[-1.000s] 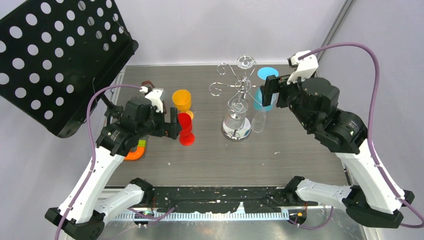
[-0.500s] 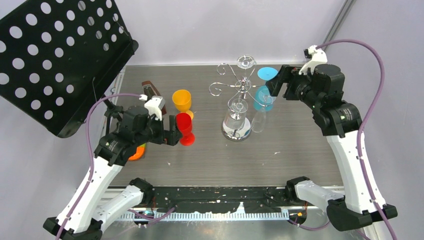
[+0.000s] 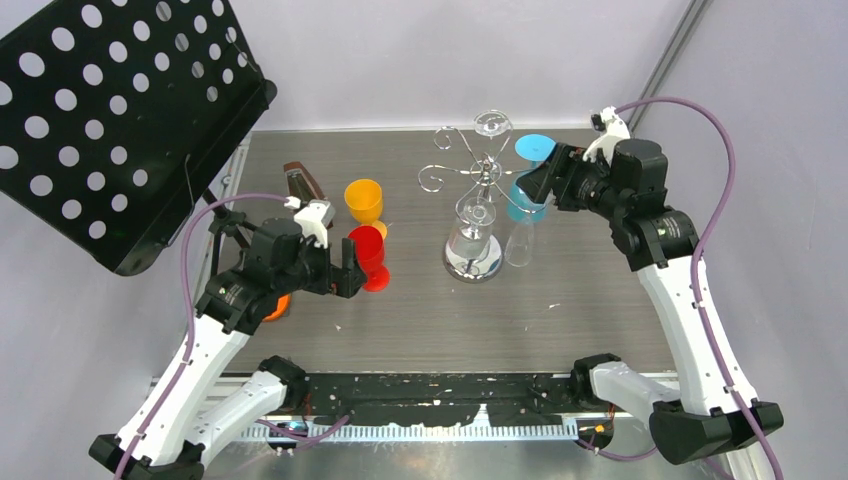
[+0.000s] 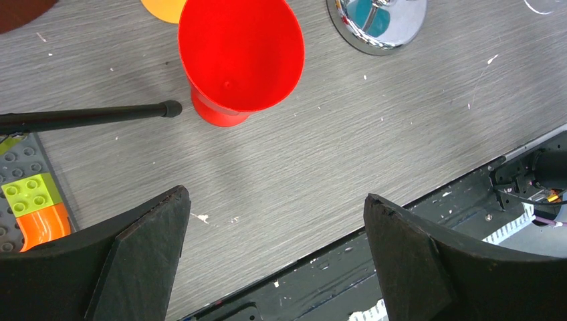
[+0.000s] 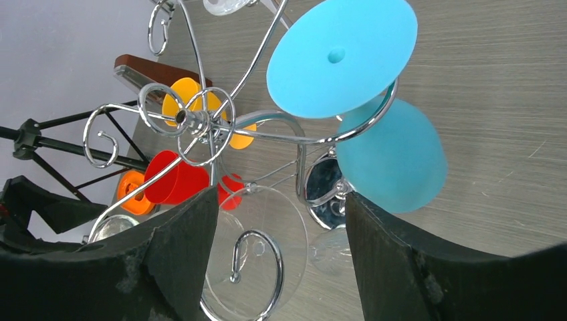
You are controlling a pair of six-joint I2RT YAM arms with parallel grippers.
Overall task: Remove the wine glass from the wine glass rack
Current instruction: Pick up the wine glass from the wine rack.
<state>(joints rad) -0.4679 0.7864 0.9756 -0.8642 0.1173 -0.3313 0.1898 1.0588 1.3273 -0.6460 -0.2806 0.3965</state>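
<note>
The chrome wine glass rack (image 3: 484, 176) stands mid-table on its mirrored base (image 3: 472, 262). A blue wine glass (image 3: 526, 193) hangs upside down on its right arm, foot on top. Clear glasses hang at the back (image 3: 492, 124) and the front (image 3: 476, 214). My right gripper (image 3: 545, 182) is open and empty, right beside the blue glass. In the right wrist view the blue foot (image 5: 341, 57) and bowl (image 5: 394, 157) lie above my right gripper (image 5: 281, 197), and a clear glass foot (image 5: 257, 247) lies between its fingers. My left gripper (image 3: 345, 272) is open and empty by a red cup (image 3: 369, 248).
A yellow cup (image 3: 364, 198) stands behind the red cup (image 4: 237, 57). A black perforated stand (image 3: 110, 110) fills the far left, its thin leg (image 4: 87, 117) reaching along the table. A Lego plate (image 4: 30, 200) lies at the left. The rack's base (image 4: 378, 23) shows in the left wrist view.
My right arm has come down and swung its wrist round, so the open gripper now comes at the blue glass from the right. My left gripper has drifted slightly toward the near edge.
</note>
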